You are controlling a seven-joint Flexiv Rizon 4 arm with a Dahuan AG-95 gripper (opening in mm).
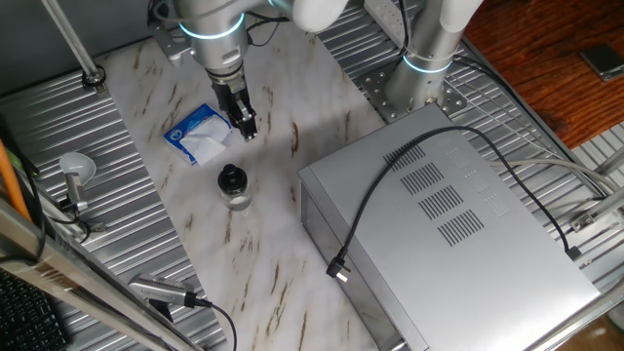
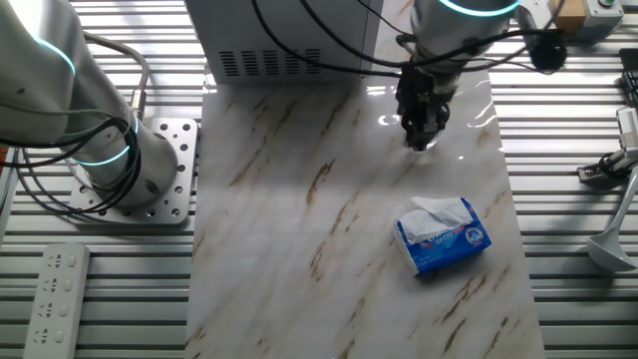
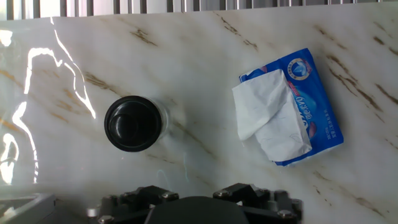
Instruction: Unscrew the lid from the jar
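Jar, clear, upright near the desk middle, lid still screwed on. Tissue packet toward the far edge. Hand hovers above, grasping nothing; finger gap unclear. Step: approach. Next: centre over the lid, descend, grip.

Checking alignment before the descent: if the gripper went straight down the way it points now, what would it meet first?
Probably bare marble tabletop, not the lid. In the hand view the jar's lid sits left of centre, so the gripper looks offset from it.
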